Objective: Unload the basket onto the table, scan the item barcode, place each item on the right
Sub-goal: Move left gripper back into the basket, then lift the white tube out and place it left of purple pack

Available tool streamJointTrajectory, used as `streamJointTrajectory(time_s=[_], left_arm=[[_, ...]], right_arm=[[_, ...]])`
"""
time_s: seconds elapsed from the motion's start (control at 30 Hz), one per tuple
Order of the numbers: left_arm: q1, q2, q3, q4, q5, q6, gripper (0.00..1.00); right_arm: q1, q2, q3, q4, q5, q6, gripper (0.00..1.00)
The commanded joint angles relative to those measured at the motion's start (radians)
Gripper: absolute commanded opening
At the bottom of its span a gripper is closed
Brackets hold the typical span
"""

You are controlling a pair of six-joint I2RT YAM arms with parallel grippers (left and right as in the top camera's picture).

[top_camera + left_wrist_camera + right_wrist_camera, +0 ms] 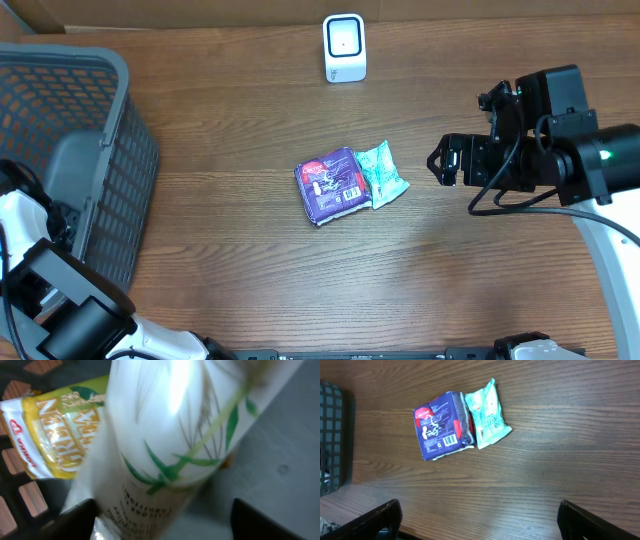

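Down inside the basket, my left gripper (pixel 162 516) stands open around a white packet printed with green leaves (pixel 170 435). The left finger touches the packet; the right finger stands well clear of it. A yellow green-tea packet (pixel 55 430) lies beside it on the basket floor. The white barcode scanner (pixel 345 48) stands at the table's far edge. A purple packet (pixel 332 186) (pixel 442 425) and a teal packet (pixel 382 174) (pixel 489 412) lie side by side mid-table. To their right, my right gripper (pixel 445 162) (pixel 480 520) hovers open and empty.
The grey mesh basket (pixel 100 70) fills the left side of the table, and its wall (pixel 330 435) shows at the left edge of the right wrist view. Bare wooden tabletop (pixel 300 290) lies in front of the two packets.
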Motion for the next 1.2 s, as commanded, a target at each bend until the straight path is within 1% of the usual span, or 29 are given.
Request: streamJointTrajectory(time_s=[0.0,0.03,0.07,0.1,0.17,0.23,0.37,0.43,0.5,0.57,0.63,0.7,0.77,0.8,0.83,0.93,0.97,1.0,1.03,1.07,1.13,1.17], left_arm=[[0.003,0.053,-0.009,0.025,0.045,0.014,0.43],[0.003,0.053,-0.009,0.03,0.047,0.014,0.3],[0.003,0.054,-0.008,0.031,0.046,0.014,0.08],[0.003,0.053,-0.006,0.031,0.047,0.014,0.04],[0.003,0.053,-0.003,0.03,0.058,0.014,0.04],[0.001,0.053,0.024,0.005,0.116,0.023,0.04],[-0.016,0.047,0.17,-0.098,0.173,0.068,0.04],[-0.035,0.035,0.315,-0.183,0.225,0.094,0.04],[-0.059,0.021,0.486,-0.259,0.31,0.14,0.04],[-0.076,0.011,0.591,-0.303,0.349,0.145,0.04],[-0.1,-0.006,0.734,-0.365,0.38,0.145,0.04],[-0.141,-0.035,0.914,-0.441,0.388,0.145,0.04],[-0.19,-0.072,1.021,-0.491,0.393,0.145,0.04],[-0.213,-0.09,1.049,-0.511,0.41,0.145,0.04],[-0.264,-0.122,1.08,-0.54,0.448,0.145,0.04],[-0.399,-0.171,1.081,-0.59,0.478,0.144,0.04],[-0.504,-0.172,1.078,-0.637,0.463,0.144,0.04],[-0.54,-0.17,1.073,-0.651,0.457,0.144,0.04],[-0.632,-0.162,1.046,-0.674,0.448,0.143,0.04],[-0.69,-0.154,1.019,-0.68,0.447,0.135,0.05],[-0.779,-0.14,0.96,-0.675,0.433,0.098,0.04],[-0.855,-0.124,0.898,-0.665,0.393,0.043,0.04]], right_arm=[[0.003,0.024,0.022,-0.002,0.002,-0.001,1.0],[0.003,0.033,0.022,-0.006,0.002,-0.001,1.0],[0.003,0.039,0.022,-0.008,0.002,-0.001,1.0],[0.003,0.044,0.022,-0.011,0.002,-0.001,1.0],[0.003,0.052,0.022,-0.015,0.002,-0.001,1.0],[0.003,0.053,0.022,-0.01,0.002,-0.001,1.0],[0.003,0.053,0.022,-0.003,0.002,-0.001,1.0],[0.003,0.053,0.022,-0.003,0.002,-0.001,1.0],[0.003,0.053,0.022,-0.003,0.002,-0.001,1.0],[0.003,0.053,0.022,-0.003,0.002,-0.001,1.0],[0.003,0.053,0.022,-0.003,0.002,-0.001,1.0],[0.003,0.053,0.022,-0.003,0.002,-0.001,1.0],[0.003,0.053,0.022,-0.003,0.002,-0.001,1.0],[0.003,0.053,0.022,-0.002,0.002,-0.001,1.0],[0.003,0.053,0.022,0.0,0.002,-0.001,1.0],[0.003,0.053,0.022,0.005,0.002,-0.001,1.0],[0.003,0.053,0.022,0.004,0.002,-0.001,1.0],[0.003,0.053,0.022,0.004,0.002,-0.001,1.0],[0.003,0.053,0.022,0.004,0.002,-0.001,1.0],[0.003,0.053,0.022,0.004,0.002,-0.001,1.0],[0.003,0.053,0.022,0.004,0.002,-0.001,1.0],[0.003,0.053,0.022,0.004,0.002,-0.001,1.0]])
